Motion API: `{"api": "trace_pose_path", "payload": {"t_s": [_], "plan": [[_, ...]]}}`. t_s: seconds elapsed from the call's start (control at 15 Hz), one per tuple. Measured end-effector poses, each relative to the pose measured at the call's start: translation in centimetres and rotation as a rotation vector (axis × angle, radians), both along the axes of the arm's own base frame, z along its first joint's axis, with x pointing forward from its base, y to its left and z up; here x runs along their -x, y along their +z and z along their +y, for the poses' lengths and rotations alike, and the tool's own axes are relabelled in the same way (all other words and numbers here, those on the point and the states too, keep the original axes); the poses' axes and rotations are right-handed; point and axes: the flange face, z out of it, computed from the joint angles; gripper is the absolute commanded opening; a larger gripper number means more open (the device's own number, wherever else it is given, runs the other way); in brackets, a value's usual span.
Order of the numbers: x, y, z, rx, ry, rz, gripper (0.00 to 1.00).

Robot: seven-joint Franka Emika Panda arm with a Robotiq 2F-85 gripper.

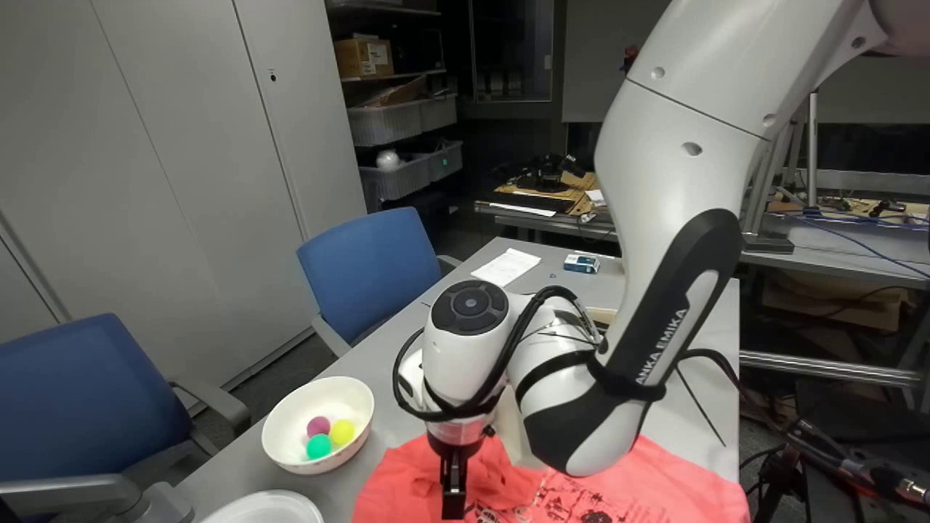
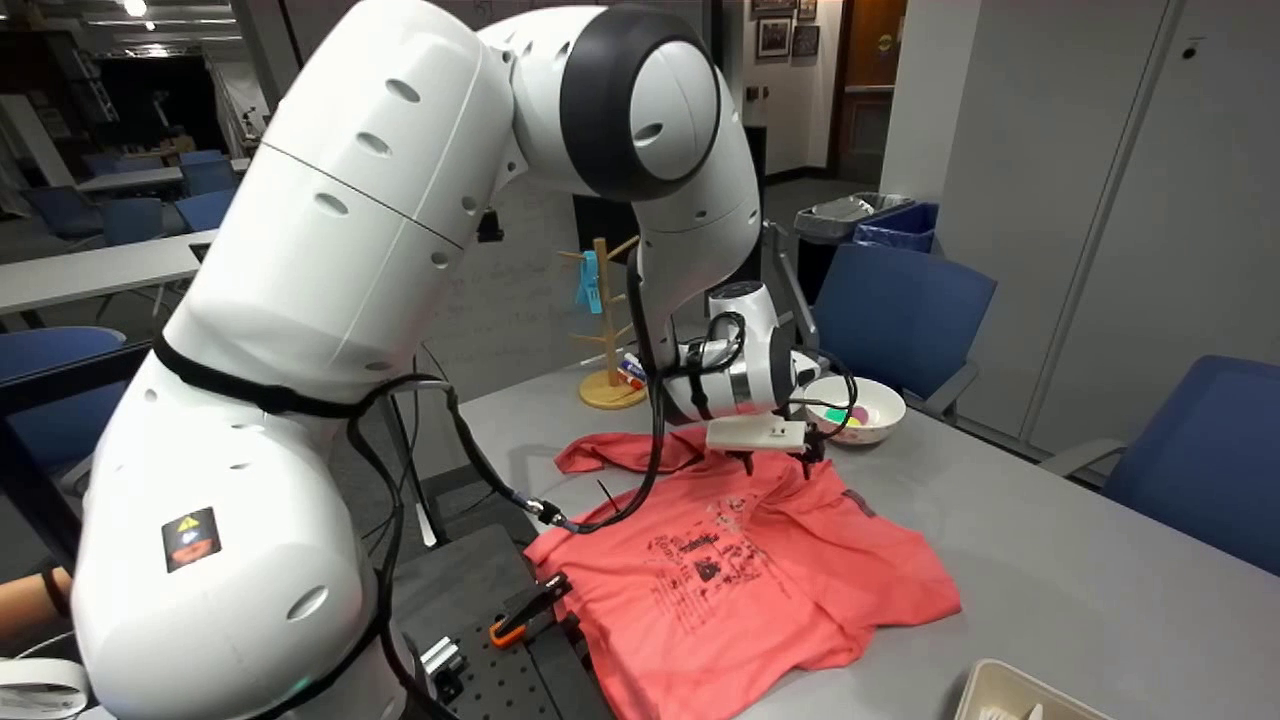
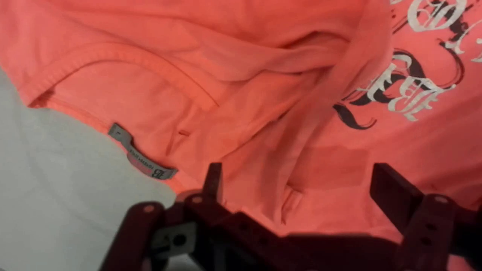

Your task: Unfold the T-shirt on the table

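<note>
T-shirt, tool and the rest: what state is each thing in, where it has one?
T-shirt: partly spread on the table, print up, bunched near the collar.
Tool: open, over the T-shirt, holding nothing.
Bowl: upright, three balls inside.
Wooden stand: upright.
Blue clip: hanging on the stand.
Beige tray: upright, partly out of frame.
Small box: open or shut, cannot tell.
White dish: cut off by the frame, cannot tell.

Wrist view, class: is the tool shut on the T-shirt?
No, the tool stands open, with none of the T-shirt pinched between its jaws.
</note>
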Motion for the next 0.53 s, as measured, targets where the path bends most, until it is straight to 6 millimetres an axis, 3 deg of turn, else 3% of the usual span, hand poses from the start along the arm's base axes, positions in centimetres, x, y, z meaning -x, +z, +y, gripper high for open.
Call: {"api": "trace_pose_path", "payload": {"t_s": [0.13,0.27,0.53], "plan": [[-0.7,-0.7,-0.4,-0.004,0.015,0.015,0.71],[-1.1,-1.3,-0.7,-0.008,0.028,0.026,0.63],[-1.7,-1.6,-1.0,-0.003,0.055,0.032,0.31]]}}
